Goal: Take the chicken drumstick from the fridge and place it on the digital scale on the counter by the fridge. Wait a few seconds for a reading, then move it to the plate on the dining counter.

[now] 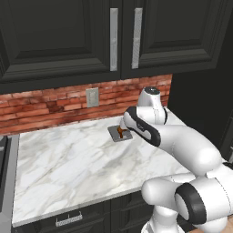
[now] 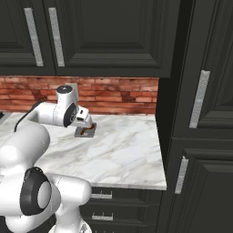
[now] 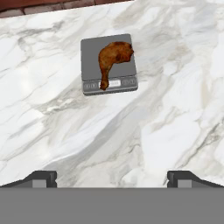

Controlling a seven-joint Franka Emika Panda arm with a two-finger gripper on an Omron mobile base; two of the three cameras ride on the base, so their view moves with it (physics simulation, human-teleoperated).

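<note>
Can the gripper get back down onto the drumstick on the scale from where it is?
Probably yes. The chicken drumstick lies alone on the digital scale, the gripper is open above it, and only bare counter lies between them.

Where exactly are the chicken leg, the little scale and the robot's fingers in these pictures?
chicken drumstick (image 3: 114,57), hand view, on its rounded meaty end.
digital scale (image 3: 90,52), hand view, on the bare dark top left of the meat.
fingers (image 3: 43,177), hand view, on the left dark fingertip at the bottom, spread wide from the other.
</note>
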